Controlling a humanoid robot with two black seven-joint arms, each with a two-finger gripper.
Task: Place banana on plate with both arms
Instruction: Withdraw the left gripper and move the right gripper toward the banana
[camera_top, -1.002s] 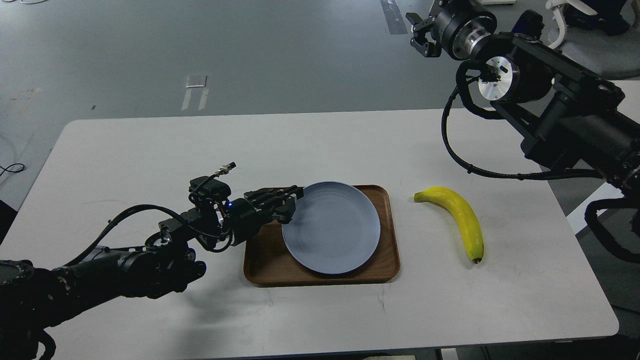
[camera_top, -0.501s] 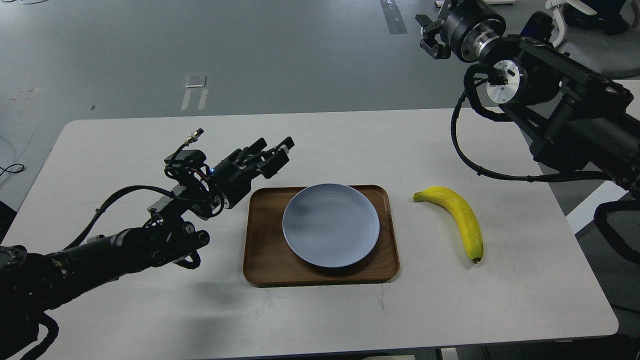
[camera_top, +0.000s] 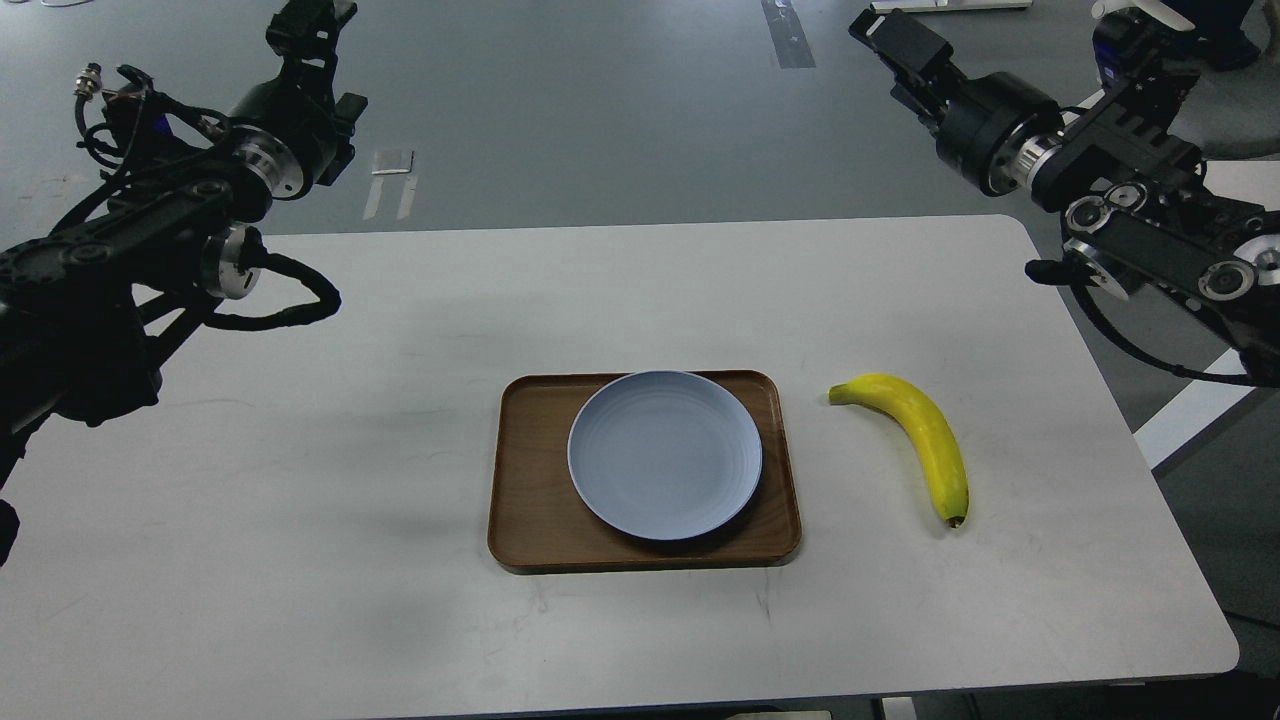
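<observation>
The pale blue-grey plate (camera_top: 665, 455) lies empty on a brown wooden tray (camera_top: 530, 530) in the middle of the white table. The yellow banana (camera_top: 922, 436) lies on the table right of the tray, stem toward the tray, dark tip toward me. My left gripper (camera_top: 310, 18) is raised high at the far left, over the floor beyond the table, its tip at the view's top edge. My right gripper (camera_top: 885, 35) is raised at the far right, well above and behind the banana. Both are dark and empty-looking; the left one's fingers are spread apart, the right one's cannot be told apart.
The white table (camera_top: 300, 560) has rounded corners; its right edge runs close to the banana. Grey floor lies beyond the far edge. A chair base (camera_top: 1130, 20) stands at the back right.
My left arm has let go of the plate's left edge and swung up and back to the far left. The plate has settled flat on the tray. My right arm has shifted slightly right.
</observation>
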